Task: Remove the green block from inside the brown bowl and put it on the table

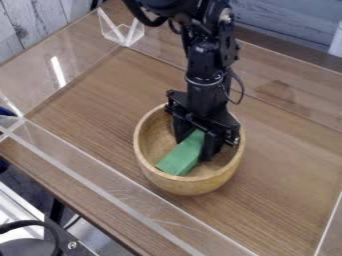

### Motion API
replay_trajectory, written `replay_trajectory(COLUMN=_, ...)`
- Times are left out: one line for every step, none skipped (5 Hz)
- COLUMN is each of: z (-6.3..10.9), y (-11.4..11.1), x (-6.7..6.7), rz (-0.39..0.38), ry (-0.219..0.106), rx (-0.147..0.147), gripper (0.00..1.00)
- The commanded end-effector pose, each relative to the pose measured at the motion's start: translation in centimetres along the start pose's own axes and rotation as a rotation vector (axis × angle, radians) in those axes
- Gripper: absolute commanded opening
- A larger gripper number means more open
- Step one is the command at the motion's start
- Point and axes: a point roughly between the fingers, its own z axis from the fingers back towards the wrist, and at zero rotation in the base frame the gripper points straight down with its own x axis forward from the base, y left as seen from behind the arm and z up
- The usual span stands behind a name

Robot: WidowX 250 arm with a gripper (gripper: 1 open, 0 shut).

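Observation:
A bright green block [183,154] lies tilted inside the brown bowl [155,168], its upper end leaning toward the bowl's far side. The black gripper [203,135] reaches straight down into the bowl, and its fingers are shut on the block's upper end. The block's lower end rests against the bowl's near wall. The bowl stands on the wood-grain table [107,95], near its front edge.
Low clear acrylic walls [54,160] run along the table's edges, with a clear bracket [127,30] at the back corner. Bare tabletop stretches to the left of the bowl and to its right [287,150].

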Motion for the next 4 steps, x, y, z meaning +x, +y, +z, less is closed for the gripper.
replay_trajectory(z=0.4, y=-0.2, x=0.5, rz=0.011, ry=0.008, rx=0.021, gripper=0.00)
replay_trajectory(z=1.5, y=-0.2, x=0.7, rz=0.016, ry=0.005, rx=0.016, gripper=0.00)
replay_trajectory(z=2.4, y=-0.2, x=0.9, rz=0.020, ry=0.003, rx=0.011, gripper=0.00)
replay_trajectory(z=3.2, y=-0.5, x=0.9, rz=0.012, ry=-0.012, rx=0.029, gripper=0.00)
